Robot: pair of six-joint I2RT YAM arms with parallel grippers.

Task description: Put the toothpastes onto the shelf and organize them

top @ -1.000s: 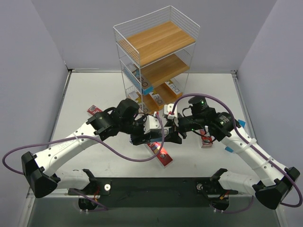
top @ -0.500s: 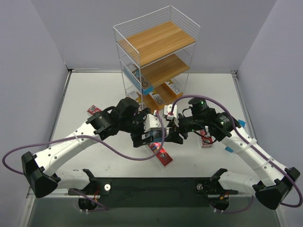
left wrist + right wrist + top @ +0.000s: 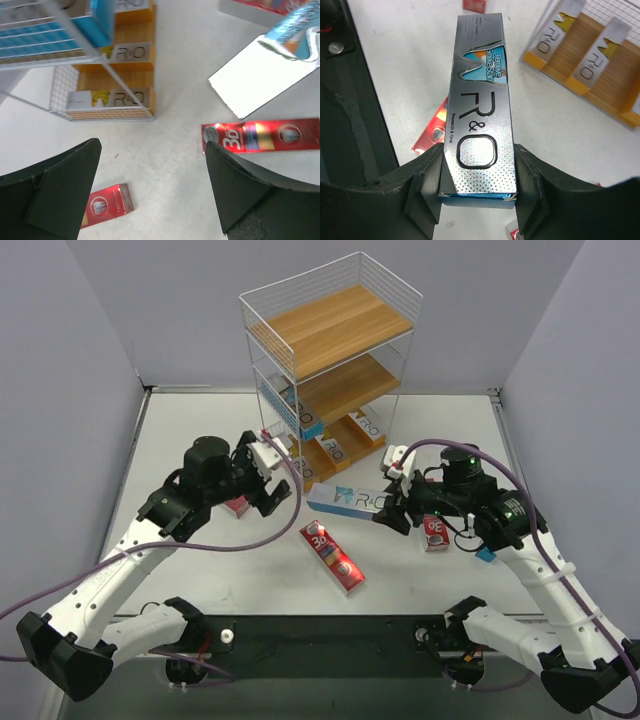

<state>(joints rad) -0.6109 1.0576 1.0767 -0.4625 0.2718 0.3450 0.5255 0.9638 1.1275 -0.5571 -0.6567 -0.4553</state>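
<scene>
My right jaws are clamped on a silver carton (image 3: 479,100) marked "R&O". One finger presses each long side, near the blue end that faces the wrist, and the rest of the box sticks out ahead of them. From above, that carton points left from the jaws, held above the open tabletop (image 3: 200,430) just in front of the shelf (image 3: 330,328) foot, close to it but outside the wire.

My left jaws stand wide apart with nothing between them, hanging beside the shelf's lower left corner.

The right wrist view gives me the lettering and the grip itself, which the overhead view shows smaller. The left wrist view shows a plain white face of the held box and, below it, a red "3D" carton (image 3: 260,137) flat on the tabletop. It also shows a smaller red carton (image 3: 107,205) near the left finger. The top view shows the tiers: the top board is bare, a blue-and-white carton (image 3: 300,415) is on the middle one, and orange-and-white cartons (image 3: 335,448) are on the bottom. Another red carton (image 3: 435,533) lies by the right arm.
</scene>
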